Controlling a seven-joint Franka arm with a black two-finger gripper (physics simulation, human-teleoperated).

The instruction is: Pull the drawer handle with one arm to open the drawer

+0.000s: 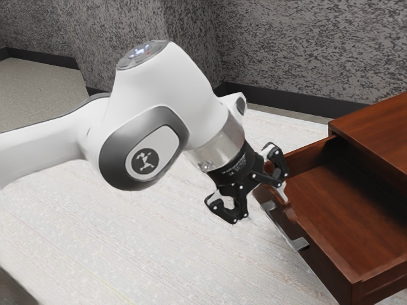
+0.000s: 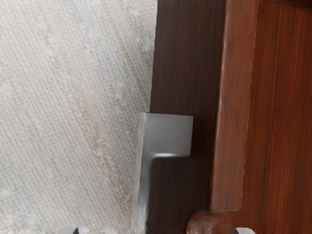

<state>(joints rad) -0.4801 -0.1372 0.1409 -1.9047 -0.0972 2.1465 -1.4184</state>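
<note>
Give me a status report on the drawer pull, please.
Tool open beside the metal handle, not gripping. Drawer already pulled out, interior showing. Nothing blocking it.

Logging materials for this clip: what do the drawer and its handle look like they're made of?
Drawer: looks like dark reddish-brown wood with a smooth, slightly satin finish; lengthwise grain streaks show on its panels. Handle: looks like brushed grey metal, matte with a soft highlight at its bend; painted plastic can't be ruled out.
</note>
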